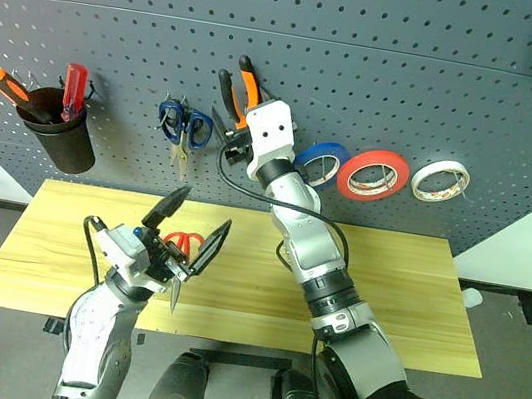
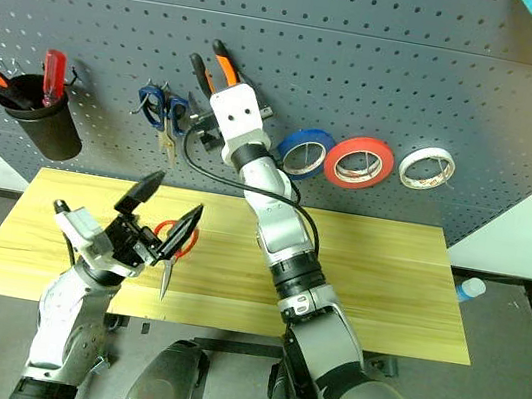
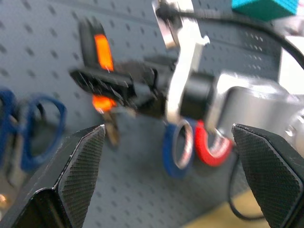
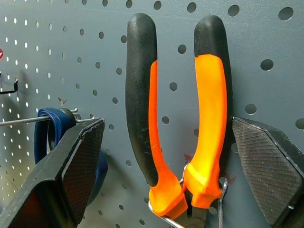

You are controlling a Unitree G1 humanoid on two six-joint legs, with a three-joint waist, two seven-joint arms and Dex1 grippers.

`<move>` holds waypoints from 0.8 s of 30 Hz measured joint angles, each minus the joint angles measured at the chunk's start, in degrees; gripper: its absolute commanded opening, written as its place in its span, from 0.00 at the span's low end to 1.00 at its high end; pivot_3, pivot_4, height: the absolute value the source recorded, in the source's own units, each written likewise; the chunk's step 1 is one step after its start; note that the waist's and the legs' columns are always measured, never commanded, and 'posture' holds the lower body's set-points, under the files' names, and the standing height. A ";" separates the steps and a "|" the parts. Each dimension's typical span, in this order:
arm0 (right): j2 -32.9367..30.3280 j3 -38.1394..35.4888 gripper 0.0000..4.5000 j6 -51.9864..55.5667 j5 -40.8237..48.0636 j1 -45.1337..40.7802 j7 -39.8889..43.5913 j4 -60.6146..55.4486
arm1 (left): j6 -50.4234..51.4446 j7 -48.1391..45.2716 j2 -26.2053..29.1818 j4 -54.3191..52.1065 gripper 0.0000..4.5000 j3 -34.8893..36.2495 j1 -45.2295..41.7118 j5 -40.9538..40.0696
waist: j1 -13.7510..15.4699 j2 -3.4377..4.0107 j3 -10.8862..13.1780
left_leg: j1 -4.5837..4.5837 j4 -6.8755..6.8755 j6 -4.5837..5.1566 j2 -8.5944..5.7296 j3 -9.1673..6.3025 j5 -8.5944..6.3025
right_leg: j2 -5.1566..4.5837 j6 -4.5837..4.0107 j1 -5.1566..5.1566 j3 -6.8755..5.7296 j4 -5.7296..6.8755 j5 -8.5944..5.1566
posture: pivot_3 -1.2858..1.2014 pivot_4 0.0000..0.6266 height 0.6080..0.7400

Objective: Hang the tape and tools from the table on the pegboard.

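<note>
The pliers [image 4: 180,118] with orange-and-black handles hang on a metal hook of the dark grey pegboard [image 1: 415,92]. My right gripper [image 4: 167,122] is open, one finger on each side of the handles. The red tape [image 1: 373,174] hangs on the pegboard between a blue roll [image 1: 321,161] and a white roll [image 1: 440,180]. The red-handled scissors [image 1: 183,241] lie on the wood table [image 1: 402,302], blades pointing toward the front edge. My left gripper [image 1: 206,206] stands open well above them, tilted up toward the board, with nothing between its fingers.
Blue-handled scissors [image 1: 184,126] hang left of the pliers. A black cup [image 1: 63,137] with screwdrivers is mounted at the far left of the board. A black cable [image 1: 275,206] runs down from the right wrist.
</note>
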 measured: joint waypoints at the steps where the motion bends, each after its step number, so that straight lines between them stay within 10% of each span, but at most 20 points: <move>1: 0.00 -0.01 0.99 0.01 -0.01 0.00 0.00 0.00 | -0.54 0.19 -0.09 0.32 1.00 -0.01 0.00 -0.03 | 0.01 0.00 0.00 | -0.01 0.00 0.00 0.00 0.00 0.00 | 0.00 0.00 0.00 0.00 0.00 0.00 | 0.66 0.21 0.90; 24: -0.80 2.27 0.99 11.87 -1.83 14.87 1.38 -21.15 | -3.03 -0.86 -0.02 4.68 1.00 -0.72 0.69 -1.51 | -0.08 0.02 0.02 | -0.04 -0.01 0.01 0.00 -0.01 -0.01 | 0.00 -0.03 -0.01 0.00 -0.09 -0.04 | 0.65 0.22 0.90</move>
